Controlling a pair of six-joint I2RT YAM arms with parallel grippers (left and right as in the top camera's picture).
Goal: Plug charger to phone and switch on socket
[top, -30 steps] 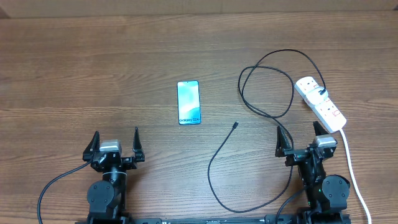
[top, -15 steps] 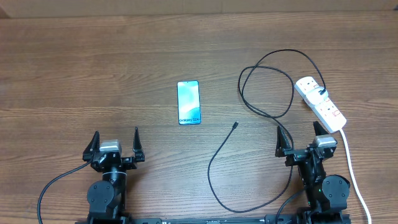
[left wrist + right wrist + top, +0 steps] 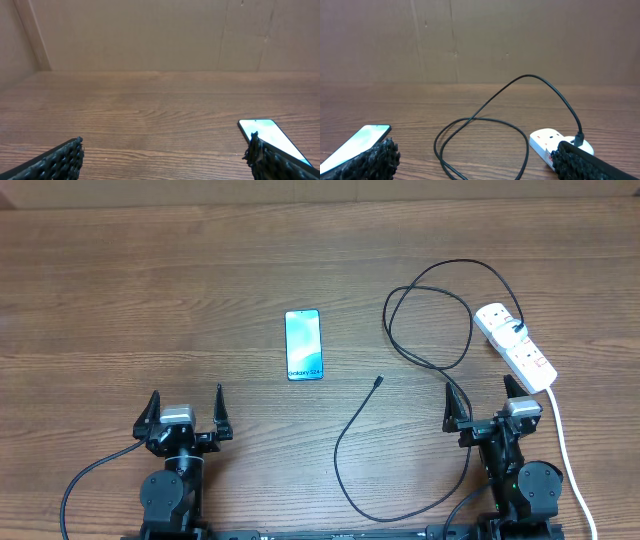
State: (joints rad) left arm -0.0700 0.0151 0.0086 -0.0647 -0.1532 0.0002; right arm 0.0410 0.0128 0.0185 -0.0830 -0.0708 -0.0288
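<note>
The phone lies flat at the table's middle, blue screen up; it also shows in the left wrist view and the right wrist view. The black charger cable loops from its plug in the white power strip down to its loose connector tip, right of the phone. The cable loop and strip show in the right wrist view. My left gripper is open and empty near the front edge. My right gripper is open and empty, just in front of the strip.
The strip's thick white cord runs down the right side past my right arm. A brown cardboard wall stands at the table's far edge.
</note>
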